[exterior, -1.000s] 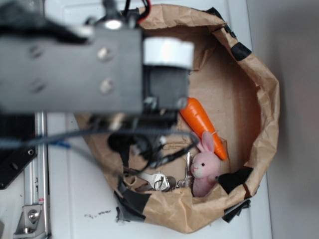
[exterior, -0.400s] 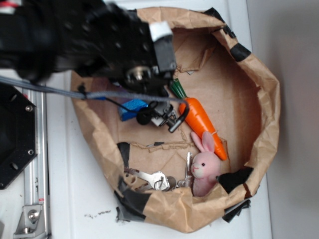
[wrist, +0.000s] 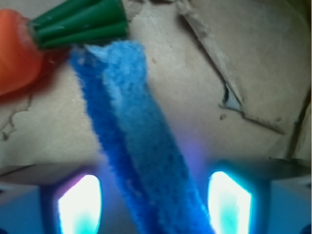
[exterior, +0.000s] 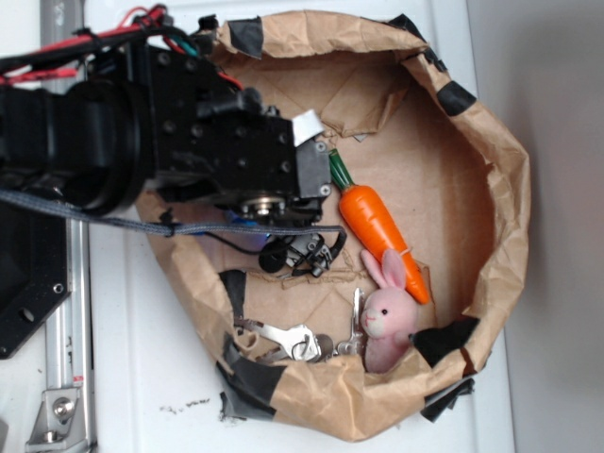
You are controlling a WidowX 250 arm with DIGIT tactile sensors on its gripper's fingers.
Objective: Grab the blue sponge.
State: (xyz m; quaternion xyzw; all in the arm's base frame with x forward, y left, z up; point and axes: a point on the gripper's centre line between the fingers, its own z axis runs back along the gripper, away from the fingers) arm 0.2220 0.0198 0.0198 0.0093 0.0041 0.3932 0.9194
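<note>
The blue sponge [wrist: 127, 126] is a fuzzy bright-blue bar lying slantwise on the brown paper floor, its far end almost touching the toy carrot's green top [wrist: 80, 22]. My gripper [wrist: 155, 204] is open and straddles the sponge's near end. One glowing fingertip [wrist: 80, 204] stands on its left and the other on its right, each with a gap to the foam. In the exterior view the black arm [exterior: 189, 142] covers most of the sponge but not the fingers.
A rolled-down brown paper bag [exterior: 500, 170] walls in everything. Inside lie an orange toy carrot [exterior: 376, 225], a pink plush bunny [exterior: 387, 316] and a bunch of metal keys [exterior: 293, 340]. Black tape patches mark the bag rim.
The arm has dropped from close to the camera down into the bag. It now covers most of the sponge, which showed beside it 0.4 s ago.
</note>
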